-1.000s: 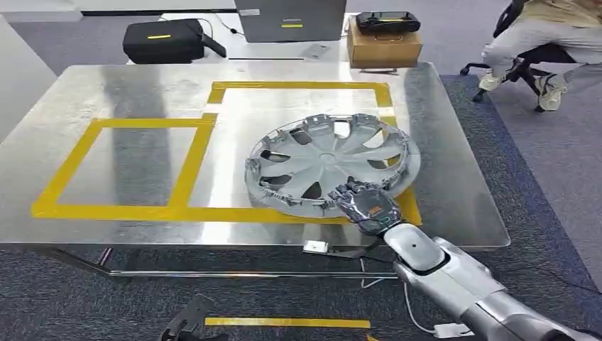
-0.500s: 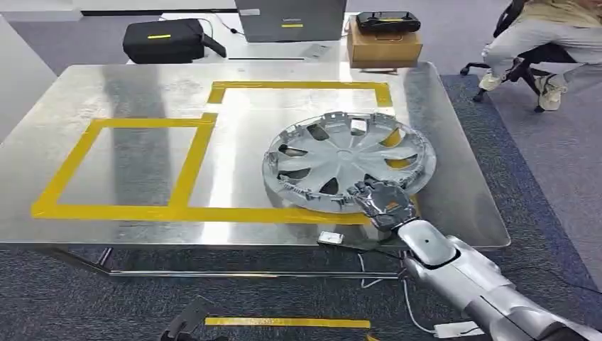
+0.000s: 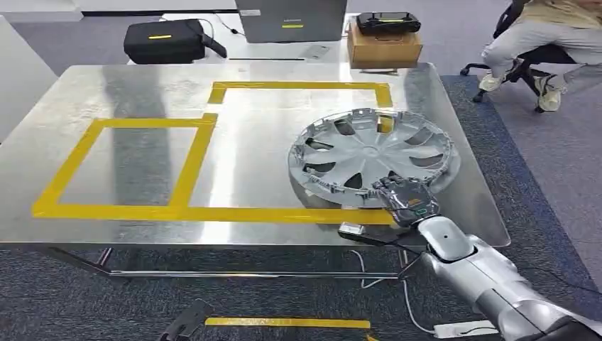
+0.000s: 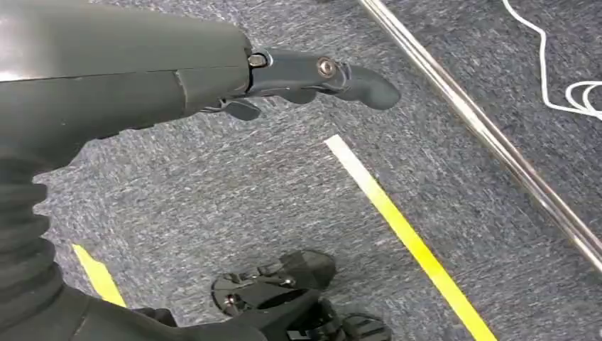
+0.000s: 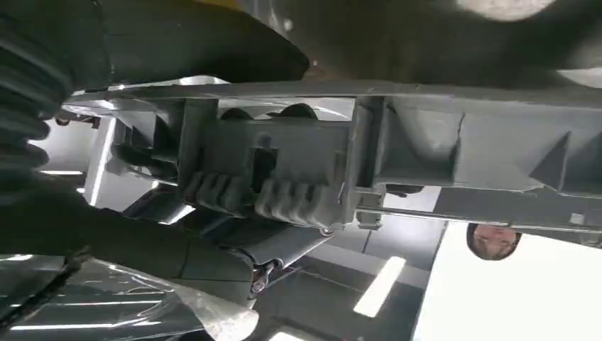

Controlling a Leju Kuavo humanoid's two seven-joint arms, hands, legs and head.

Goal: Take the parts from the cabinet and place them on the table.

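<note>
My right hand [image 3: 407, 200] grips the near rim of the wheel cover [image 3: 373, 156], fingers curled over its ribbed edge; the cover sits tilted near the table's [image 3: 142, 85] right edge, mostly inside the larger yellow tape outline [image 3: 298, 86]. My left hand [image 4: 312, 74] hangs low over the carpet, fingers loosely apart, holding nothing. Risk, as I judge it: the steel top looks slick, so the cover could skid toward the right edge on release, or snag my fingers on its clips. Beyond the far edge: a black case [image 3: 167, 40], a cardboard box [image 3: 383, 44], a seated person [image 3: 546, 35].
</note>
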